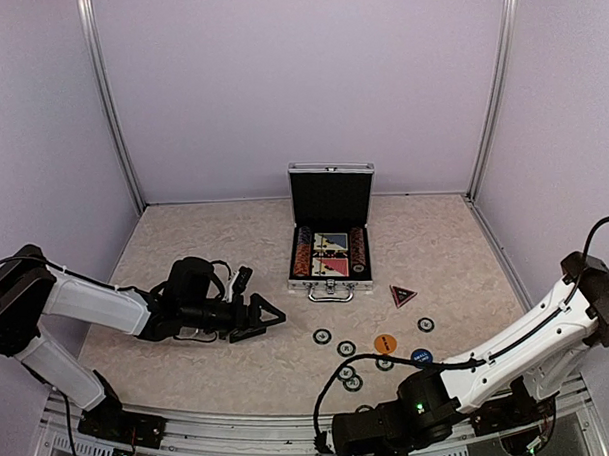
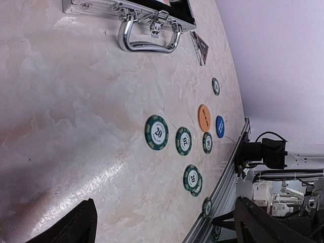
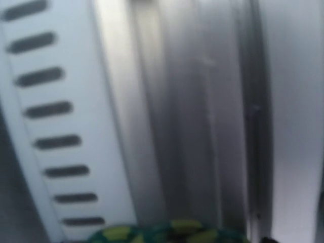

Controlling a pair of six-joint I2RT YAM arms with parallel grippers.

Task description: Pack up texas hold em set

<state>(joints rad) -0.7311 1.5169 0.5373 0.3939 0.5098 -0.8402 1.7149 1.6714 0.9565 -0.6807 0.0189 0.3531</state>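
Case (image 1: 331, 237) stands open at the far-middle of the surface (image 1: 200, 242). Loose toward the near edge:
- at least seven green chips (image 2: 156, 132)
- one orange disc (image 2: 203, 118)
- one blue disc (image 2: 219, 126)
- one triangular marker (image 1: 403, 295)

Left fingers (image 1: 267, 321) are spread wide, empty. Right fingers (image 1: 342, 435) are over the near-edge rail (image 3: 182, 116), with a chip (image 3: 167, 234) below; they are mostly open. Best approach, probably: straddle the rim squarely and pinch low.

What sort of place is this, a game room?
Probably a robot test booth: plain walls and aluminium corner posts enclose the table, with a left arm and right arm bolted at its near edge.
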